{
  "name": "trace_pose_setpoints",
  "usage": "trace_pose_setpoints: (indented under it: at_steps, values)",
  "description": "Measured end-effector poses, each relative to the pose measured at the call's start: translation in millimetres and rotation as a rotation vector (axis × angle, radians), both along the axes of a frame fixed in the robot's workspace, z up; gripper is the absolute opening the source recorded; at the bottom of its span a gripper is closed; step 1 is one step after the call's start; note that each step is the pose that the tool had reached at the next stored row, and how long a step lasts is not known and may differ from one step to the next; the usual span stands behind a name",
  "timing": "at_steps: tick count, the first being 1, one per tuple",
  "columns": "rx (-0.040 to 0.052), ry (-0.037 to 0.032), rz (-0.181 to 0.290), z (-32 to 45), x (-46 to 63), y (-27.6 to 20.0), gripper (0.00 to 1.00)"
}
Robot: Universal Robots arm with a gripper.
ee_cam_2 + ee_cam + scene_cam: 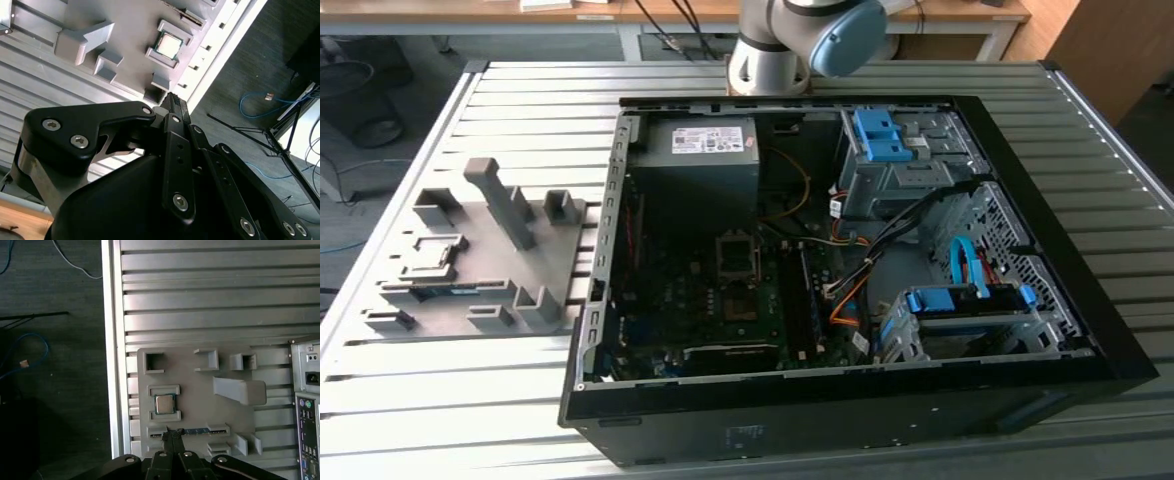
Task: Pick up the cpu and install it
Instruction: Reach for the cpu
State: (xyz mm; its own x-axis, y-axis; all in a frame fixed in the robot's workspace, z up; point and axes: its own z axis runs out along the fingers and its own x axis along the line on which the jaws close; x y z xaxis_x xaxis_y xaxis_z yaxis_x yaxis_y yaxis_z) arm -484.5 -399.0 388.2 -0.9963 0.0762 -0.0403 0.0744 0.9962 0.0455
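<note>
The cpu is a small square chip with a silvery top, lying flat in a square cradle on the grey fixture plate. In the second wrist view the cpu rests in that same cradle. My gripper hangs well above the plate, fingertips pressed together and nothing between them. In both wrist views the gripper points at the plate a short way from the chip, over the slot beside it.
A memory stick with a blue edge lies in the slot beside the cpu cradle. The open computer case sits to the right of the fixture plate on the slatted table, its motherboard socket exposed. The table edge is near the plate.
</note>
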Motion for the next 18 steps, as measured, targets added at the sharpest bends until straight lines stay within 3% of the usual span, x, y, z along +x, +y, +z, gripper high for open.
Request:
trace_pose_setpoints:
  at_steps: [18]
  values:
    - [0.0, -0.0001, 0.0, -2.2, -31.4, 0.0, 0.1]
